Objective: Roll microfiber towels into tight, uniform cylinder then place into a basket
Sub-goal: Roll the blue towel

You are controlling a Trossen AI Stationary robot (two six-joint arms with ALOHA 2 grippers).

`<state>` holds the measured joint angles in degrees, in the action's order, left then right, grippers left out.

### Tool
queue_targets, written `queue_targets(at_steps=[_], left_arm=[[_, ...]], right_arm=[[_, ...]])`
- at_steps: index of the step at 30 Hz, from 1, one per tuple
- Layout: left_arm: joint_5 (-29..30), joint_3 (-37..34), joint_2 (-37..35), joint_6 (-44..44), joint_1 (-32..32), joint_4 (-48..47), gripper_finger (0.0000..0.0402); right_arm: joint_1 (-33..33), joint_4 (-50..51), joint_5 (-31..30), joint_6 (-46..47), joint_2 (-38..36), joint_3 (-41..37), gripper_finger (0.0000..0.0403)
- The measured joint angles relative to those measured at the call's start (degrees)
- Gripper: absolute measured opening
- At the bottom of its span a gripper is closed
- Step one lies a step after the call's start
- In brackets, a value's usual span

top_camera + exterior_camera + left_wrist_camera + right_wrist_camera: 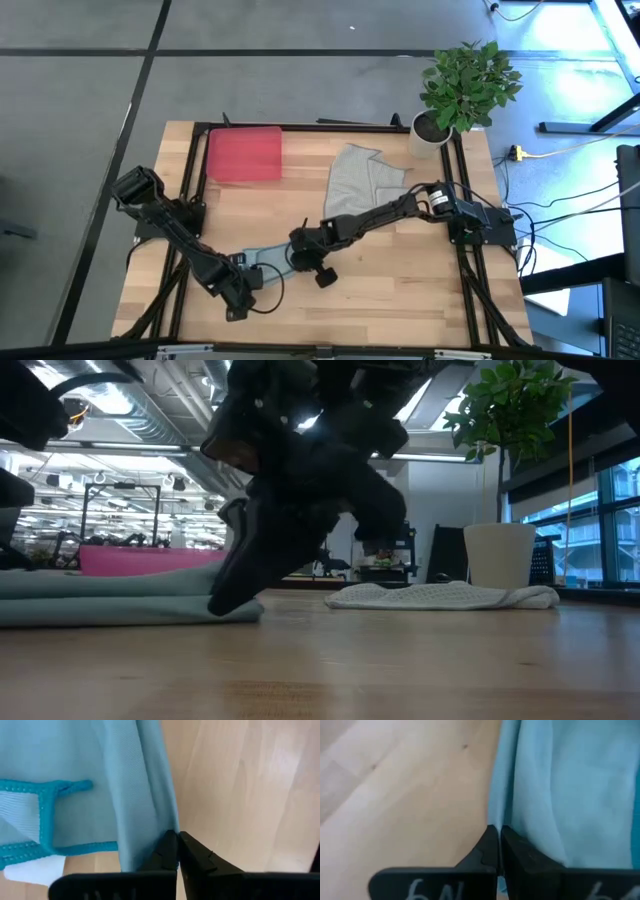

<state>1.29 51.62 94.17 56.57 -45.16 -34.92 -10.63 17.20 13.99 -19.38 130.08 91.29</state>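
Near table edge, between my arms: pale blue-teal microfiber towel, folded flat | left gripper pinched on its edge | right gripper likewise | soft, limp, light; grip hemmed edges, keep tension.

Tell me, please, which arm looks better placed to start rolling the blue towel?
Neither clearly: the left gripper and the right gripper are each shut on an edge of the blue towel, lying flat on the table. Rolling probably needs both together. The grey towel lies untouched.
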Motion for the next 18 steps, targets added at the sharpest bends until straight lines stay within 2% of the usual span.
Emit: queue_targets(at_steps=[8,18], left_arm=[[0.3,0.1,-0.1,-0.7,0.5,0.3,0.0],[2.1,0.0,0.1,-2.3,0.8,-0.4,0.0]], right_arm=[[0.1,0.7,6.0,1.8,-0.3,0.0,0.0006],[0.1,2.9,6.5,2.8,-0.3,1.9,0.0007]])
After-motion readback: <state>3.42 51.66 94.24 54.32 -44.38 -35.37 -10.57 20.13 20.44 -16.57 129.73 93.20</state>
